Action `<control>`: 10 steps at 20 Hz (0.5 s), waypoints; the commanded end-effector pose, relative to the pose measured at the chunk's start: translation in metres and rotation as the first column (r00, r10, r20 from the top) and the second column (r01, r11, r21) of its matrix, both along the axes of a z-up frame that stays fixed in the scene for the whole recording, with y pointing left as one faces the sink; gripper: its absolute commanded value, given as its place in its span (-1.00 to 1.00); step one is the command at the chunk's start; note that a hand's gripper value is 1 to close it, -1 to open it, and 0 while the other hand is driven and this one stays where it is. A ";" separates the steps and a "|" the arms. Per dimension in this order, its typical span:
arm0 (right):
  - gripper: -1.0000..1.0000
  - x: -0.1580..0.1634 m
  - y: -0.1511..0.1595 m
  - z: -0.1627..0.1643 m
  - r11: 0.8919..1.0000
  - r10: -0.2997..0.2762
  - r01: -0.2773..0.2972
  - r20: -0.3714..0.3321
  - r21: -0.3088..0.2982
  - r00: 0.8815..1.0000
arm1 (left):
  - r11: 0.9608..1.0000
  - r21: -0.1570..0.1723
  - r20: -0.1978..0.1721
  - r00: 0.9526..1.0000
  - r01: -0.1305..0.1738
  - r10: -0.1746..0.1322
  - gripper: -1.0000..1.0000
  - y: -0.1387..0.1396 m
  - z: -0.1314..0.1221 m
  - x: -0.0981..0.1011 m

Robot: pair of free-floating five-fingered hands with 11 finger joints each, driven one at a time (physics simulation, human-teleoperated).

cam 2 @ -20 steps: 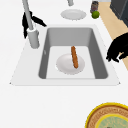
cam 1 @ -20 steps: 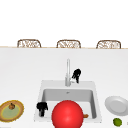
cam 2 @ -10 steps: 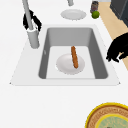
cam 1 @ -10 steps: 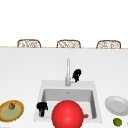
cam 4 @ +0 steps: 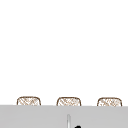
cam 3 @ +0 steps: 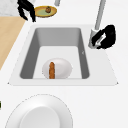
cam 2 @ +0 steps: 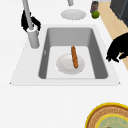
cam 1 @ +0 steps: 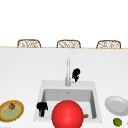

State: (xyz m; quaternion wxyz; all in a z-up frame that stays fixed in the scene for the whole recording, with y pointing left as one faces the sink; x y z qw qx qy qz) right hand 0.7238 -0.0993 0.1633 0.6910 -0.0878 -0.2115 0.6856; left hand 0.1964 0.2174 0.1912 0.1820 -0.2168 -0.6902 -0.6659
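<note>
Black against the white counter, the right hand (cam 1: 76, 74) sits just beside the faucet (cam 1: 67, 72), on its right. In the right side view its fingers (cam 3: 98, 40) curl round the faucet's base, apparently gripping the lever there, a hold that suits turning or swinging it. The left hand (cam 1: 41, 108) hangs at the sink's (cam 1: 40, 95) front left rim, well apart from the right hand; seen from the left side its fingers (cam 2: 113, 56) droop in a loose curl with nothing between them, so it seems parked rather than working.

Below and between the hands, on the sink floor, lies a white plate (cam 2: 70, 64) with a sausage (cam 2: 74, 57) resting across it, lengthwise to the basin and touching only the plate. It lies in the basin, nearer the left hand than the right.

A red ball (cam 1: 67, 114) fills the near foreground in the front view and covers much of the sink's front edge and the plate. Left of the left hand stands a yellow dish (cam 1: 11, 110) holding a small brown thing. Right of the sink sit an empty plate (cam 1: 116, 105) and a lime (cam 1: 117, 122). Three wicker chairs (cam 1: 29, 43) line the counter's far edge, behind the right hand.
</note>
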 end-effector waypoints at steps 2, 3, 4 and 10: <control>1.00 0.001 0.025 0.026 0.998 0.007 -0.008 -0.015 -0.063 1.000 | 1.000 0.000 0.000 1.000 0.000 0.000 0.00 0.000 0.000 0.000; 1.00 0.001 0.028 0.026 0.997 0.002 -0.004 -0.019 -0.077 1.000 | 1.000 0.000 0.000 1.000 0.000 0.000 0.00 0.000 0.000 0.000; 1.00 0.002 0.030 0.026 0.996 0.002 -0.004 -0.020 -0.092 1.000 | 1.000 0.000 0.000 1.000 0.000 0.000 0.00 0.000 0.000 0.000; 1.00 0.004 0.045 0.025 0.985 0.004 -0.008 -0.023 -0.171 1.000 | 1.000 0.000 0.000 1.000 0.000 0.000 0.00 0.000 0.000 0.000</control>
